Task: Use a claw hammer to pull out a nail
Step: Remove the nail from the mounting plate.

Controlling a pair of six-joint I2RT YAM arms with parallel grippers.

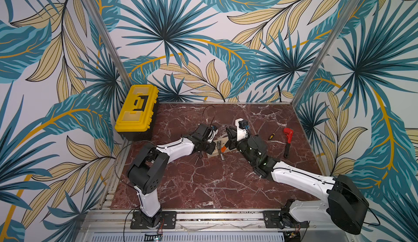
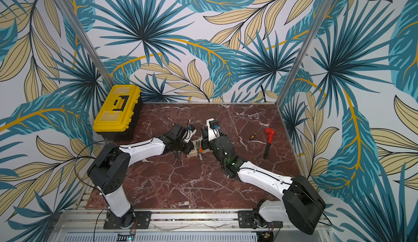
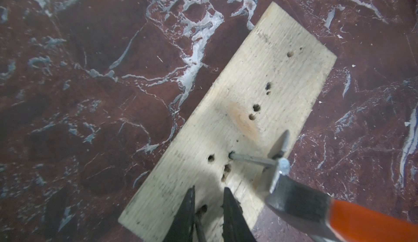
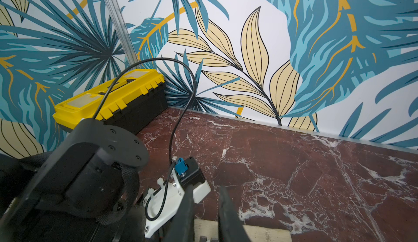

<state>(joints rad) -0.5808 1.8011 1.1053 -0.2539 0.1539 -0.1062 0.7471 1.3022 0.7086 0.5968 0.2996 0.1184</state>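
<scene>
Two arms: they meet at a pale wooden board [image 3: 260,82] lying slantwise mid-table on the red marble tabletop [image 1: 203,184].
Left gripper [image 3: 210,188]: fingers a narrow gap apart, tips down on one end of the board.
Right gripper [image 4: 206,185]: closed tight on the handle of the claw hammer [image 3: 316,209], just right of the board.
Hammer position: the steel head sits at the board's long edge, the orange shaft runs back toward the right arm, and the forked claw is hooked under the nail's head.
Nail [image 3: 253,160]: leaning, most of its shank out of the wood, its tip in a hole.
Board surface: dotted with a line of holes.
Table edges: leaf-printed walls close the left, far and right sides. An aluminium rail [image 1: 217,217] carrying both arm bases runs along the near edge.
Open room: bare marble spreads from the board toward the near edge between the arms, and from the board toward the far wall.
Far left: a yellow toolbox [image 1: 136,109] fills the corner, well away from the left wrist.
Right side: a red pipe wrench [image 1: 287,142] and a small screwdriver [image 1: 271,136] lie apart from the right arm.
In the way: a thin dark-handled tool [image 1: 197,159] lies under the left forearm, just left of the board.
</scene>
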